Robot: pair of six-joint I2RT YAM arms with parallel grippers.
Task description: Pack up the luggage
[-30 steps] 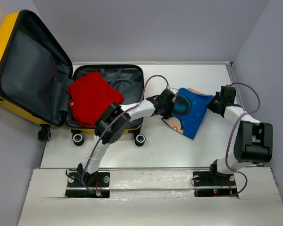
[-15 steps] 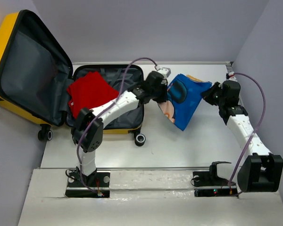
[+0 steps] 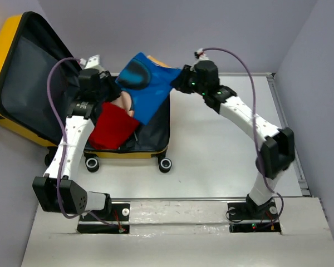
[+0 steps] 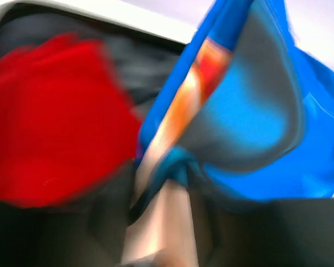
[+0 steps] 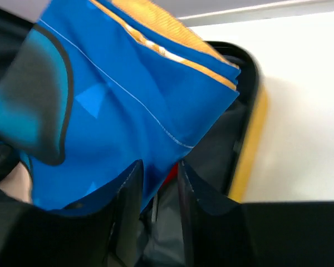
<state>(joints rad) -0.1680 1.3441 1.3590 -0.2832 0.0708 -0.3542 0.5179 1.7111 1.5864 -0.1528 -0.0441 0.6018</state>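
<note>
The yellow luggage (image 3: 36, 83) lay open at the far left of the desk (image 3: 211, 150). Its lid was propped up to the left and its dark-lined base lay flat, with the wheels (image 3: 165, 163) toward the arms. A folded red cloth (image 3: 112, 129) rested in the left side of the base. Above the base, a blue cloth (image 3: 147, 89) with a cartoon print hung in the air between the two arms. The left arm (image 3: 72, 133) reached up beside the lid. Its wrist view was blurred, but the blue cloth narrowed to a bunched neck pinched in the left jaws. The right arm (image 3: 239, 114) reached across from the right. The right jaws stood slightly apart with the blue cloth's edge at their tips, and whether they gripped it could not be told.
</note>
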